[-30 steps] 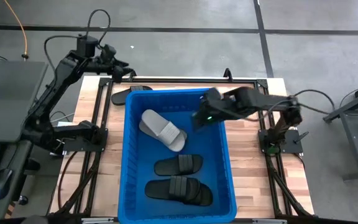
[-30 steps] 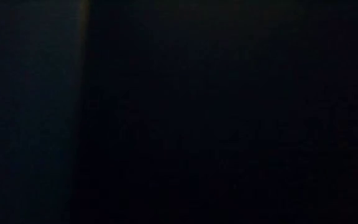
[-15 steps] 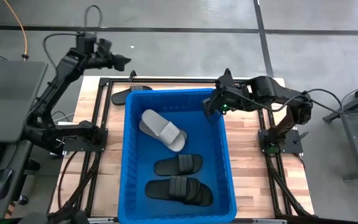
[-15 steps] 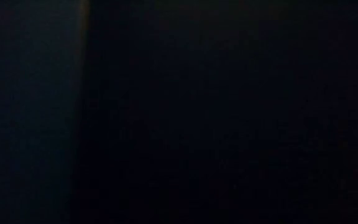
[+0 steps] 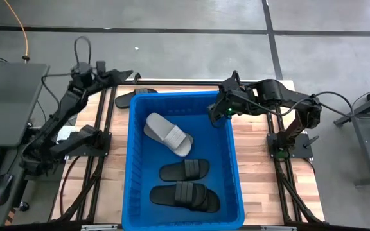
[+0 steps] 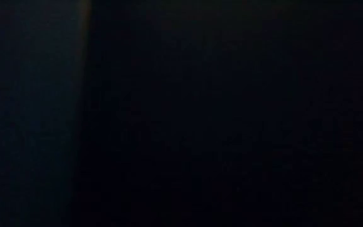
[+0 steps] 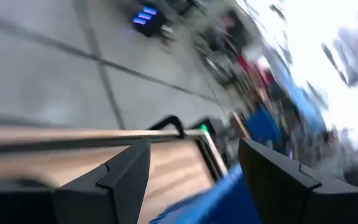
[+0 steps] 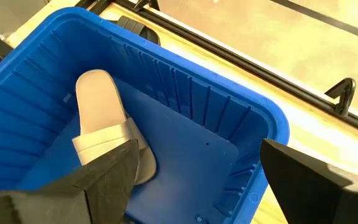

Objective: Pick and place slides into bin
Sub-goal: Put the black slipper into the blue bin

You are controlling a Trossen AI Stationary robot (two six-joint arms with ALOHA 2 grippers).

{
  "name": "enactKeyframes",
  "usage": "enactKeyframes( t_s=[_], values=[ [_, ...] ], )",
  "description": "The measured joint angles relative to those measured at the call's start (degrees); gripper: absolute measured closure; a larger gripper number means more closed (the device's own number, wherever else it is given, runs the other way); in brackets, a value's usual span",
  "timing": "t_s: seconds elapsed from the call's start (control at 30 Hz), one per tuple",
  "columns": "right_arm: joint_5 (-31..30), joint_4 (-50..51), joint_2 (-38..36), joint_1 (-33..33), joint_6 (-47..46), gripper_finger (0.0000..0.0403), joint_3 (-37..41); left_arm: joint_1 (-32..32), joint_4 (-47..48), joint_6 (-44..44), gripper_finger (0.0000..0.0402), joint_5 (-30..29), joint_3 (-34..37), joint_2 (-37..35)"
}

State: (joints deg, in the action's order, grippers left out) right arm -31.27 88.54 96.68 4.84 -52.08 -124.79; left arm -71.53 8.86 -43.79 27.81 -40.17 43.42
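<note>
A bright-blue bin [image 5: 183, 157] fills the middle of the wooden table [image 5: 262, 167], set between the two arms so either can drop into it. One light grey slide [image 5: 168, 134] lies inside near the bin's far end, and three black slides [image 5: 185, 186] lie side by side toward its near end. Another black slide [image 5: 133, 96] sits on the table behind the bin's far left corner, partly hidden by the rim and frame, likely the next pick. The right gripper [image 5: 218, 109] hangs over the bin's far right corner, fingers spread and empty, consistent with a drop just made. The left gripper [image 5: 122, 75] hangs past the table's far left corner, fingers apart, holding nothing. The low view is black.
</note>
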Motion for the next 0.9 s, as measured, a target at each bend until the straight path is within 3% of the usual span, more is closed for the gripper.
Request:
enactKeyframes(
  t_s=[0.07,0.33,0.4,0.63,0.9],
  values=[
    [0.6,0.0,0.0,0.0,1.6,0.0082,0.0,-0.1,-0.1,-4.8,0.0169,-3.7,3.6,-2.7],
    [2.6,-0.1,0.0,0.0,3.7,0.0082,0.0,-0.1,5.2,-5.7,0.0169,-12.9,9.4,-9.8],
    [2.8,-0.1,0.0,0.0,3.7,0.0082,0.0,0.0,8.8,-5.5,0.0169,-13.5,10.6,-10.2],
    [2.8,-1.4,0.0,-0.3,4.1,0.0082,0.0,0.0,8.3,-4.9,0.0169,-15.0,16.6,-9.6],
    [2.8,-4.5,0.0,-1.1,4.1,0.0082,0.0,-0.1,2.7,-4.6,0.0169,-16.9,23.4,-8.7]
  ],
)
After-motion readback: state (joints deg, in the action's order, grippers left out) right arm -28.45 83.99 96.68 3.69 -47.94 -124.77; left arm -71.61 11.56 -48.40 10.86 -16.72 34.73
